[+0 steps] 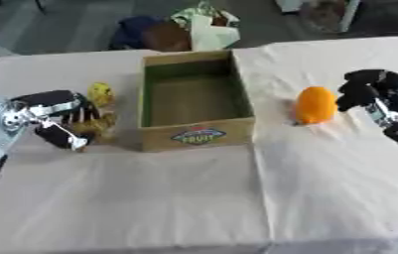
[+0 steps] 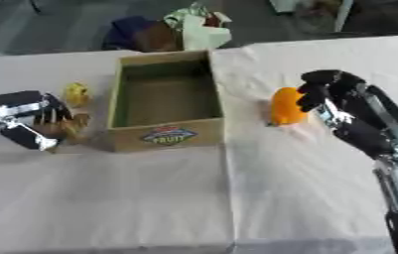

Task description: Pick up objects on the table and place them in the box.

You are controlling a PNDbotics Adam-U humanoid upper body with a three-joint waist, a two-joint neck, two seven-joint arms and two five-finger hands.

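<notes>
An open cardboard box [image 1: 197,136] with a fruit label stands mid-table, and nothing shows inside it. Right of it lies an orange rounded object [image 1: 315,104]. My right hand [image 2: 328,94] hovers at that object's right side, fingers bent toward it and not closed round it. Left of the box, my left hand [image 1: 56,115] reaches over a brown-and-yellow object [image 1: 102,125], with fingers above it and thumb below, pinching it. A small yellow object [image 1: 100,93] sits just behind, close to the box's left wall.
A white cloth [image 1: 193,198] covers the table, with a wide bare stretch in front of the box. Beyond the far edge lie bags and clutter [image 1: 189,30] on the floor.
</notes>
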